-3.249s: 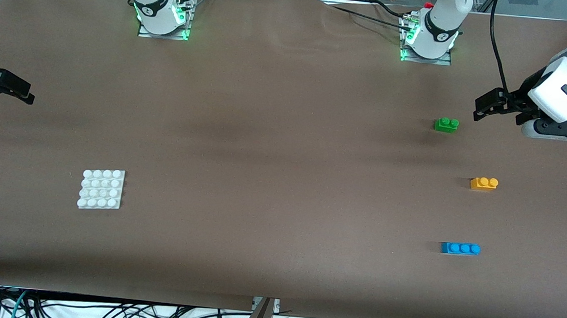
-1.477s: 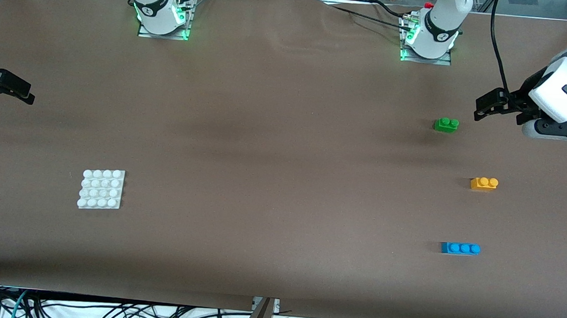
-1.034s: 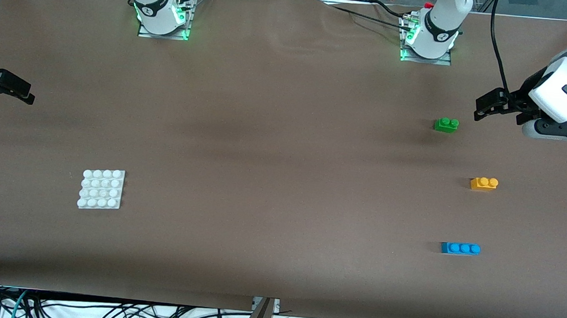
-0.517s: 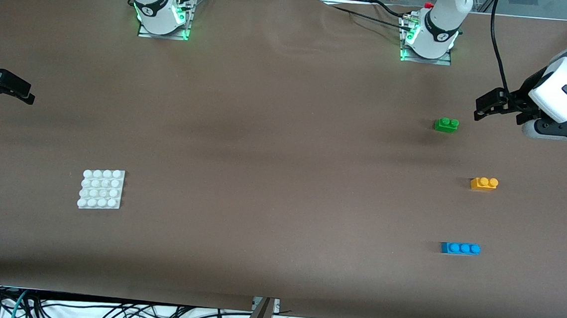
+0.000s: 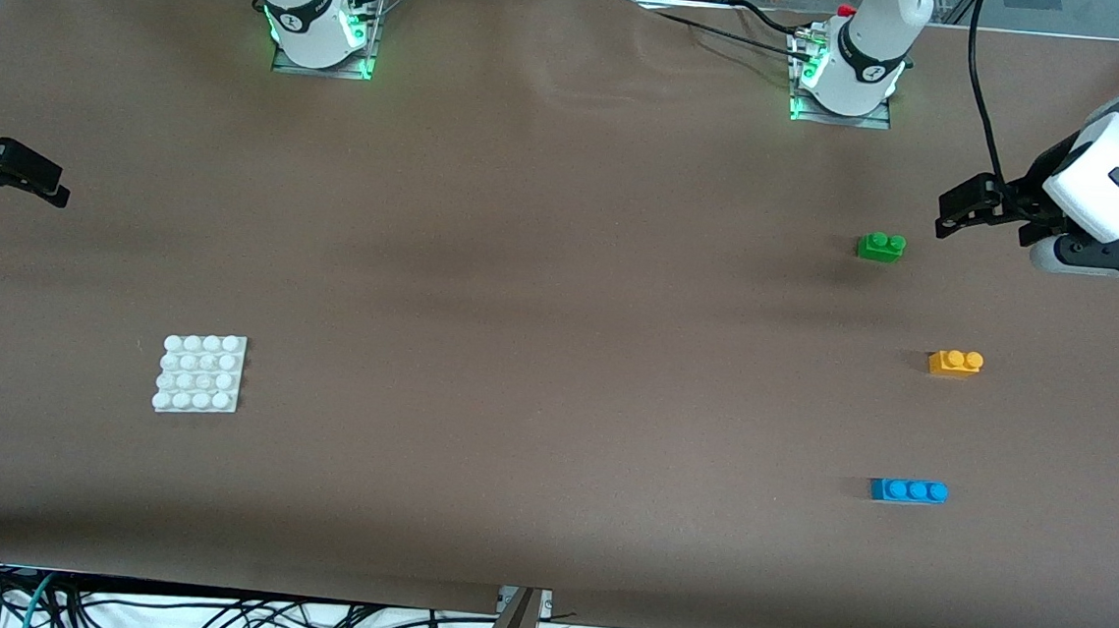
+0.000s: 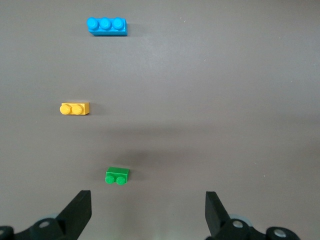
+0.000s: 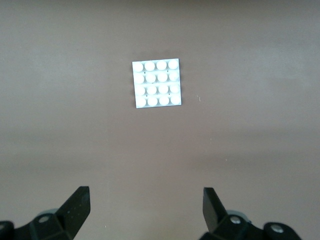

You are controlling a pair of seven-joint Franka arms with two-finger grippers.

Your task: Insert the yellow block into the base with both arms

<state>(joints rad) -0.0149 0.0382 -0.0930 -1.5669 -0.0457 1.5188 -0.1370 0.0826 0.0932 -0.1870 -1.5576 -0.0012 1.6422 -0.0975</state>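
Two grippers are hanging idle as I'm watching: right gripper spread wide over bare table near the base; left gripper gaping, empty, near the green brick. Yellow block is sitting between green and blue brick.

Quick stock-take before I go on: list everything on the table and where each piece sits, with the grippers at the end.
yellow block: one, yellow-orange, toward the left arm's end of the table, between the green and blue bricks.
base: one, white, toward the right arm's end, bare of bricks.
green brick: one, green, farther from the front camera than the yellow block.
blue brick: one, blue, three studs, nearest to the front camera.
table: one, brown cover.
left gripper: one, black, open, empty, over the table by the green brick.
right gripper: one, black, open, empty, over bare table at the base's end.
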